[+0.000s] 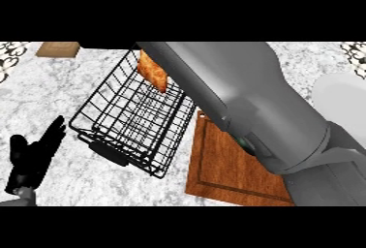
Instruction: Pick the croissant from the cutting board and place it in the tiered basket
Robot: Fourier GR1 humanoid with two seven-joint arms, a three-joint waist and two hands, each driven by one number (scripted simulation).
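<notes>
Croissant (153,71) up at far end of tiered basket (136,126), over the wire, off the cutting board (229,169). Long axis approx. near-to-far, slightly slanted. Right forearm (243,97) crosses over board to basket's far right corner, ends right at croissant; right hand itself hidden behind forearm, so can't tell if curled on it or open. Likely carrying, w/ release into basket next. Left hand (32,155) low at view's left on counter (57,92), fingers straight, open, resting, well apart from croissant. Right side far nearer. Brown block (58,48) top left, irrelevant.
</notes>
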